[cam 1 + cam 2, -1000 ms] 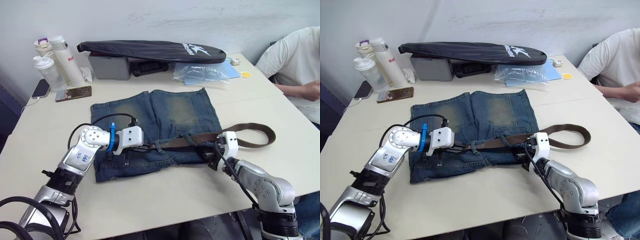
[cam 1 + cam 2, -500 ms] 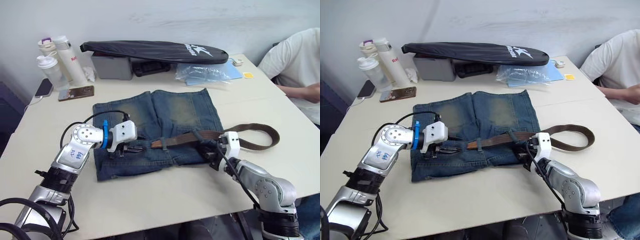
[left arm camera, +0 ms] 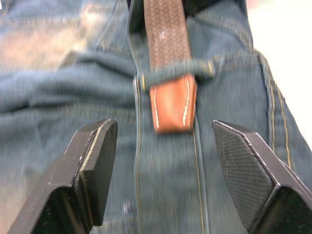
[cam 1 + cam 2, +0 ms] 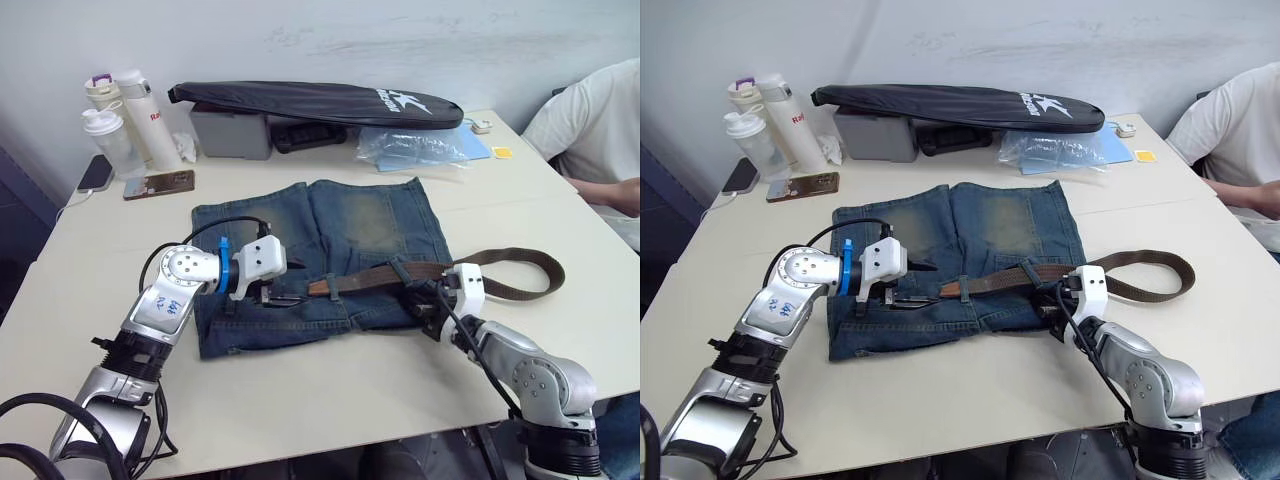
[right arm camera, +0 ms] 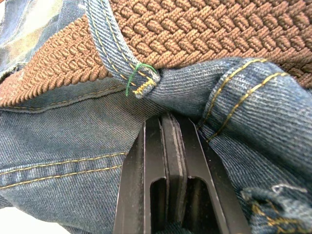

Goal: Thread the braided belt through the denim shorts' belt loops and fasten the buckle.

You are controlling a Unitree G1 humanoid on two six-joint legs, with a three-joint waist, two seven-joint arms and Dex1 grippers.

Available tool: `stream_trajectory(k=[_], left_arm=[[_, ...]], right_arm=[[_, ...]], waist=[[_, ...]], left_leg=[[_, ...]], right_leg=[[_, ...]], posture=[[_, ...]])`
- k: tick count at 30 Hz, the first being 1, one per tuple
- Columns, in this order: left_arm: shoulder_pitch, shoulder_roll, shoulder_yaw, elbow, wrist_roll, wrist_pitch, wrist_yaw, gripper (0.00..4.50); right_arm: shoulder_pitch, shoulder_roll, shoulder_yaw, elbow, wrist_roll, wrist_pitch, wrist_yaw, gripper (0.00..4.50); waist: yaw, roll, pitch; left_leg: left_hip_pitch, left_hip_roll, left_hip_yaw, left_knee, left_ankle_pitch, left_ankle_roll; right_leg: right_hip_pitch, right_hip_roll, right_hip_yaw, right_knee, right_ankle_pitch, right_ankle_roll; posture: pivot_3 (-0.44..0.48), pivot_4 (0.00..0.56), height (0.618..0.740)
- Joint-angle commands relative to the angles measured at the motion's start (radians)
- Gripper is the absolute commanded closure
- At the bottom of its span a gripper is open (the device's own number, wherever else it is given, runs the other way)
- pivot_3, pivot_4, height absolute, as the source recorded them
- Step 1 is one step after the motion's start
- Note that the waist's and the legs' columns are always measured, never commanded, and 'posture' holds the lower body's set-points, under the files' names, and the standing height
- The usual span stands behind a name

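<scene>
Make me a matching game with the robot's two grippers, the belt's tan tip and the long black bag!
Things:
1. left gripper
2. right gripper
3. belt's tan tip
4. long black bag

States:
A. poking out from under a belt loop
B. lying at the table's far edge
C. fingers wide open
D. fingers pressed shut against the denim shorts

Pairs: 1-C, 2-D, 3-A, 4-B

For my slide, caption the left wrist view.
Open left end effector facing the braided belt's tan tip, which pokes through a belt loop on the denim shorts.
</scene>
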Motion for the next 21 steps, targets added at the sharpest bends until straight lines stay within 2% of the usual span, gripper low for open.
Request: stream_trajectory(k=[1,6,7,16,19,20,21], left_arm=[[-0.039,-0.018,-0.010,0.026,0.025,-0.010,0.011,1.05],[-0.056,-0.031,-0.036,0.055,0.060,-0.041,0.001,1.05],[-0.053,-0.025,-0.046,0.061,0.074,-0.056,-0.006,1.57],[-0.058,-0.040,-0.041,0.067,0.068,-0.054,-0.015,1.57],[-0.054,-0.042,-0.035,0.058,0.058,-0.044,-0.018,2.33],[-0.054,-0.043,-0.034,0.058,0.055,-0.042,-0.019,2.72],[-0.054,-0.043,-0.033,0.058,0.054,-0.041,-0.021,3.31]], right_arm=[[0.032,0.011,0.016,0.042,-0.030,0.040,-0.038,4.50],[0.033,0.015,0.016,0.038,-0.030,0.039,-0.042,4.50],[0.034,0.015,0.016,0.038,-0.030,0.038,-0.042,4.50],[0.043,0.022,0.014,0.033,-0.031,0.030,-0.047,4.50],[0.046,0.026,0.013,0.030,-0.030,0.029,-0.048,4.50],[0.046,0.026,0.014,0.032,-0.031,0.028,-0.048,4.50],[0.045,0.026,0.014,0.034,-0.031,0.027,-0.048,4.50]], waist=[[0.000,0.000,0.000],[-0.001,0.000,0.000],[-0.001,0.000,0.000],[-0.001,0.000,0.000],[-0.001,0.000,0.000],[-0.001,0.000,0.000],[-0.001,0.000,0.000]], left_leg=[[0.000,0.000,0.000,0.000,0.000,0.000],[0.000,0.000,0.000,0.000,0.000,0.000],[0.000,0.000,0.000,0.000,0.000,0.000],[0.000,0.000,0.000,0.000,0.000,0.000],[0.000,0.000,0.000,0.000,0.000,0.000],[0.000,0.000,0.000,0.000,0.000,0.000],[0.000,0.000,0.000,0.000,0.000,0.000]], right_leg=[[0.000,0.000,0.000,0.000,0.000,0.000],[0.000,0.000,0.000,0.000,0.000,0.000],[0.000,0.000,0.000,0.000,0.000,0.000],[0.000,0.000,0.000,0.000,0.000,0.000],[0.000,0.000,0.000,0.000,0.000,0.000],[0.000,0.000,0.000,0.000,0.000,0.000],[0.000,0.000,0.000,0.000,0.000,0.000]], posture=[[0.000,0.150,0.622],[0.000,0.150,0.622],[0.000,0.150,0.622],[0.000,0.150,0.622],[0.000,0.150,0.622],[0.000,0.150,0.622],[0.000,0.150,0.622]])
